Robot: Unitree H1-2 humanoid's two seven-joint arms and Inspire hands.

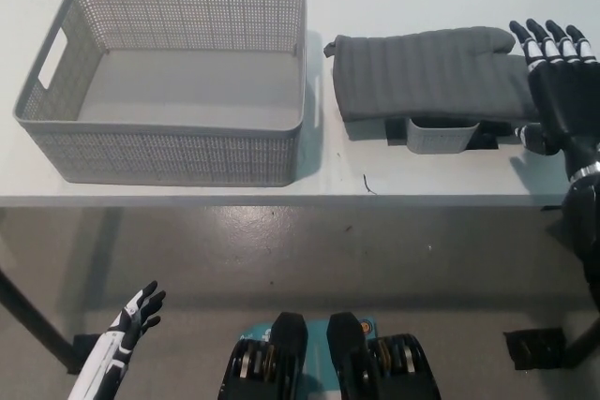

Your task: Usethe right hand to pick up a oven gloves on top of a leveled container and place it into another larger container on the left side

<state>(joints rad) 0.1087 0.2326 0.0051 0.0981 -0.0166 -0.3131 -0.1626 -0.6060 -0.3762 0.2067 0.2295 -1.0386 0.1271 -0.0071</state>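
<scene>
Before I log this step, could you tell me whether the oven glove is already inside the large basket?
No, the oven glove lies on the small container, right of the basket.

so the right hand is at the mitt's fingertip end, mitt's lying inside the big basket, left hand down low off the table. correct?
One thing is wrong: the oven mitt is not inside the large basket. The head view shows it lying on the small container, to the basket's right. The right hand is at the mitt's fingertip end, and the left hand is low, off the table.
</scene>
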